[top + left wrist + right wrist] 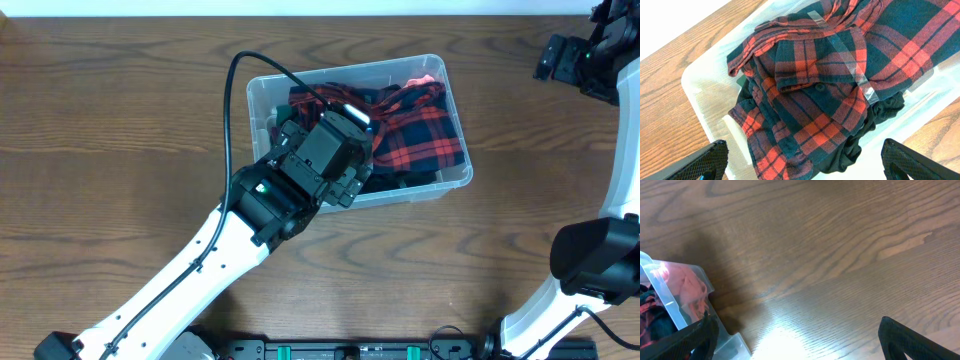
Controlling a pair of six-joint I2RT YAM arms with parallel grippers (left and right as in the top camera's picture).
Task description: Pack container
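left gripper [807, 165]: wide open, holding nothing. hangs right over the bin, pointing down at the cloth. looks like a release or a pre-press pose, can't tell which.
shirt [830, 85]: red/black plaid, bunched directly under the left fingers, inside the bin. folds ride up by the walls, so likely needs tamping to sit flat.
dark cloth [882, 107]: black, under the plaid, showing at the edge nearest one long wall.
strip [850, 60]: pale, see-through, lying across the plaid. can't tell what it is.
container [262, 85]: clear bin, upright, mid-table, tilted a little to the table edges. the left arm covers its near-left part from overhead. no lid in view.
cable [232, 100]: the left arm's black lead loops over the bin's left end. snag risk if the arm drops lower.
right gripper [800, 347]: fingers spread wide, empty, over bare wood with the bin's corner at the left of its view. overhead has it parked at the far right, well apart, probably out of the left arm's way.
table [120, 100]: wood. no loose items visible outside the bin, so packing looks near done.
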